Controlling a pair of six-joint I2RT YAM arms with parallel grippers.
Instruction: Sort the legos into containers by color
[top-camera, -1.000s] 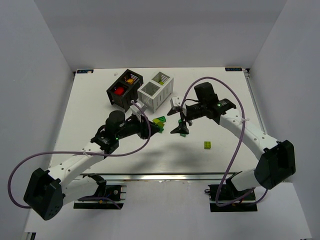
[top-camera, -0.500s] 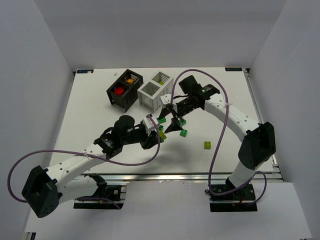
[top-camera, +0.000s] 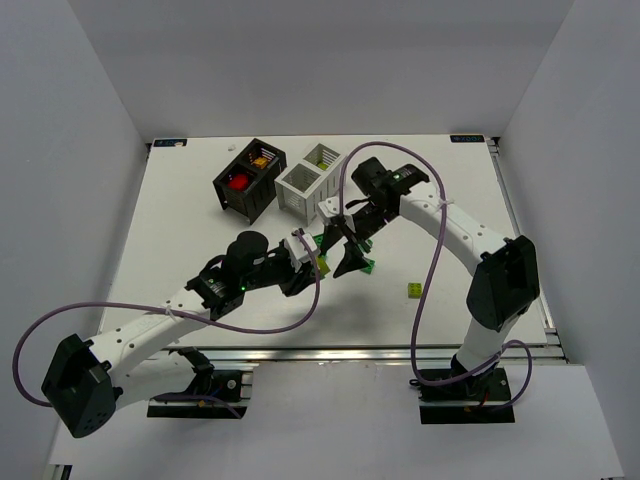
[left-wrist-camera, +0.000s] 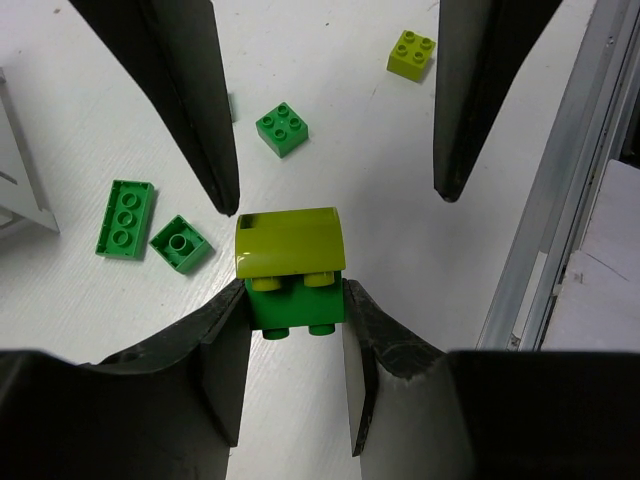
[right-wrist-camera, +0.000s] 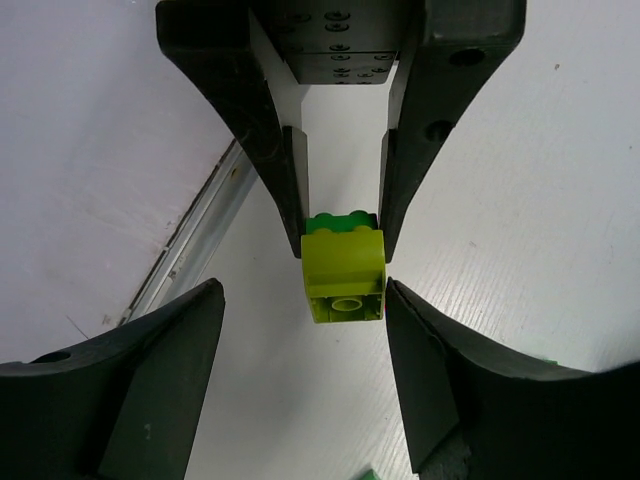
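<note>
Jaws of left gripper (left-wrist-camera: 295, 300) clamp green brick (left-wrist-camera: 296, 312) topped by yellow-green brick (left-wrist-camera: 290, 243); right gripper (right-wrist-camera: 303, 288) jaws spread around it, apparently not touching.

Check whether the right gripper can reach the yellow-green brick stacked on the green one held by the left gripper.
Probably yes. The right gripper is open and faces the yellow-green brick, its fingers spread wider than it with nothing between. The left gripper clamps the green brick beneath.
</note>
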